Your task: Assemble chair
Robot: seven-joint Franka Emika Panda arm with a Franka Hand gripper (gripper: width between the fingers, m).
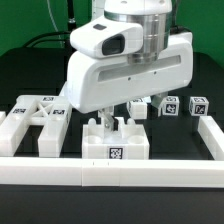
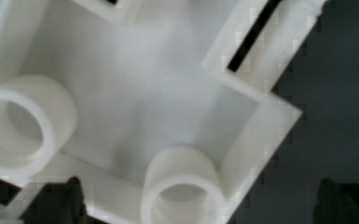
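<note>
Front rail [image 1: 60, 176] runs across the foreground in the exterior view, just in front of the slab [image 1: 115, 151]. The slab sits on the black worktop [image 1: 172, 135], close behind that rail, roughly mid-scene, with one square tag on the face toward the camera. White uprights rise from its top.

The arm [image 1: 125, 60] hangs straight over the slab and blocks part of the area behind it. The tool [image 1: 113, 118] is low, right above the slab.

In the wrist view the slab [image 2: 158, 90] fills most of the picture, very close and blurred. Two round pegs [image 2: 25, 125] stand on it. The tool [image 2: 202, 198] has its dark fingertips [image 2: 60, 198] set wide apart, one on each side of the slab's edge. There is a dark gap beside the far tip. It is not clamped on anything. Whether either tip touches the slab is unclear.

To the exterior view's left of the slab lies a tagged frame [image 1: 35, 128], near it but apart. To the exterior view's right of the slab, and further back, is a row of three tagged posts [image 1: 170, 106], well apart from it. A side rail [image 1: 212, 142] lies further to the exterior view's right of the slab, beyond the posts.

The chair parts are all loose on the worktop, none joined as far as can be seen.
</note>
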